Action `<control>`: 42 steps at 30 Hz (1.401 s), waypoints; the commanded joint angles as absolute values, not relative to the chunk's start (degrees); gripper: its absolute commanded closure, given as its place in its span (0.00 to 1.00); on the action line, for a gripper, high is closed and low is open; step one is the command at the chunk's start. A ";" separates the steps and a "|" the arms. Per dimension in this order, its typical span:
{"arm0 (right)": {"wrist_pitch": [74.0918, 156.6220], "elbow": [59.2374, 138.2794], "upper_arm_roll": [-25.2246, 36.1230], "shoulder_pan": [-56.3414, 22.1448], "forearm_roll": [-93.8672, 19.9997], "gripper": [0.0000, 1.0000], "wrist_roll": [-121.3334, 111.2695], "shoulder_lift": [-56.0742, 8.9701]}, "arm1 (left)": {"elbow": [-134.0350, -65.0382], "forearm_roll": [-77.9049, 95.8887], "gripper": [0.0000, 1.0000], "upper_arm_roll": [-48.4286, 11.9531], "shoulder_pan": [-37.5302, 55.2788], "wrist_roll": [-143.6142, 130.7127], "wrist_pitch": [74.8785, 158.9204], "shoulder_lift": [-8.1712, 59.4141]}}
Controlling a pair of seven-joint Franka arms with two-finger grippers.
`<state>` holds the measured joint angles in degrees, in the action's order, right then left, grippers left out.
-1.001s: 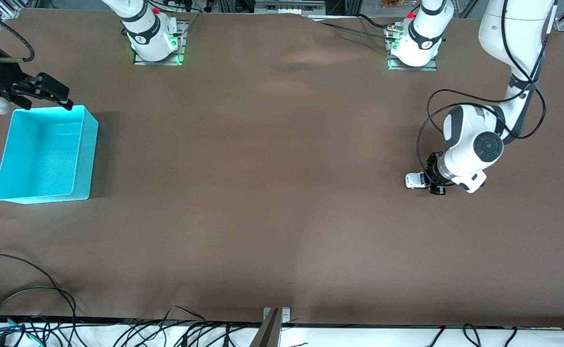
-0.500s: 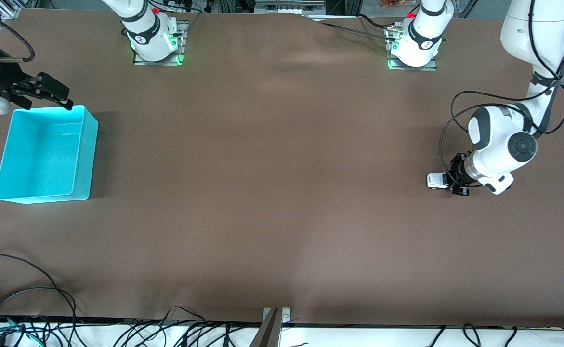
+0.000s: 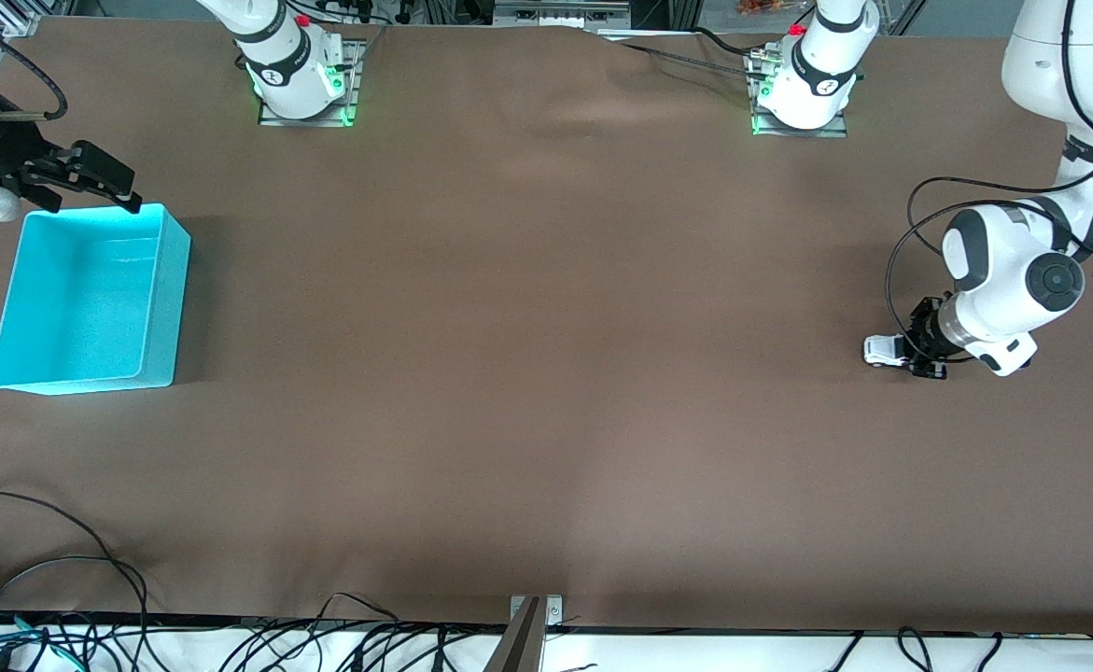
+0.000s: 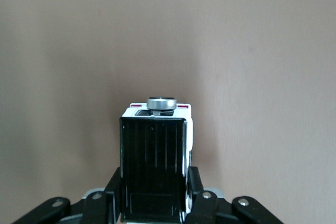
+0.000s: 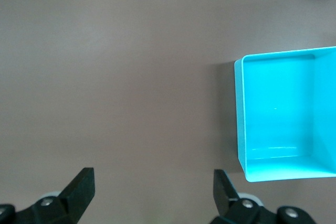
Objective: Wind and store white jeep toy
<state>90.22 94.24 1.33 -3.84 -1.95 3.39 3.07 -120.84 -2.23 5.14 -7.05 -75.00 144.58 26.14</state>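
Note:
The white jeep toy [image 3: 882, 350], with a white body and black roof, sits low on the brown table toward the left arm's end. My left gripper [image 3: 919, 357] is shut on its sides. In the left wrist view the jeep [image 4: 155, 156] fills the space between the fingers [image 4: 195, 184], with a round grey knob at its outer end. My right gripper [image 3: 98, 182] is open and empty, over the turquoise bin's [image 3: 165, 308] rim farthest from the front camera. The right wrist view shows the open right gripper [image 5: 152, 182] over bare table beside the empty bin [image 5: 240, 119].
The two arm bases [image 3: 303, 84] [image 3: 803, 89] stand along the table edge farthest from the front camera. Loose black cables [image 3: 61, 597] lie along the nearest edge, with a metal bracket [image 3: 532, 616] at its middle. Brown cloth covers the table between bin and jeep.
My left gripper has slid with the jeep along the table toward the left arm's end. The right arm and the bin have not moved.

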 commanded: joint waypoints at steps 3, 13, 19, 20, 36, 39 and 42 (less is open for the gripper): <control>88.86 93.16 1.23 -3.60 -2.55 0.00 3.16 3.25 | -120.06 -6.23 0.89 5.01 -10.02 -73.83 144.76 29.88; 88.86 93.16 1.23 -3.60 -2.55 0.00 3.16 3.25 | -117.69 -7.47 0.00 5.01 -10.55 -74.00 144.06 29.79; 88.86 93.16 1.14 -3.60 -2.55 0.00 3.16 3.25 | -114.00 -7.47 0.00 5.10 -10.90 -73.92 139.23 29.27; 88.86 93.16 1.14 -3.60 -2.64 0.00 3.16 3.25 | -112.95 -7.47 0.00 5.10 -10.90 -73.57 137.48 29.18; 88.86 93.08 1.05 -3.60 -2.64 0.00 3.16 3.25 | -104.94 -7.47 0.00 4.57 -10.90 -62.85 120.33 20.84; 88.77 93.08 1.05 -3.60 -2.72 0.00 3.16 3.34 | -104.42 -7.47 0.00 4.57 -10.63 -59.34 118.66 18.38; 88.77 93.08 1.06 -3.60 -2.72 0.00 3.16 3.25 | -102.05 -7.47 0.00 4.31 -10.55 -56.35 115.24 17.23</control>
<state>90.04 94.06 1.29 -3.84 -2.00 3.39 3.07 -103.66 -6.08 4.87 -10.57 -61.65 120.35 21.16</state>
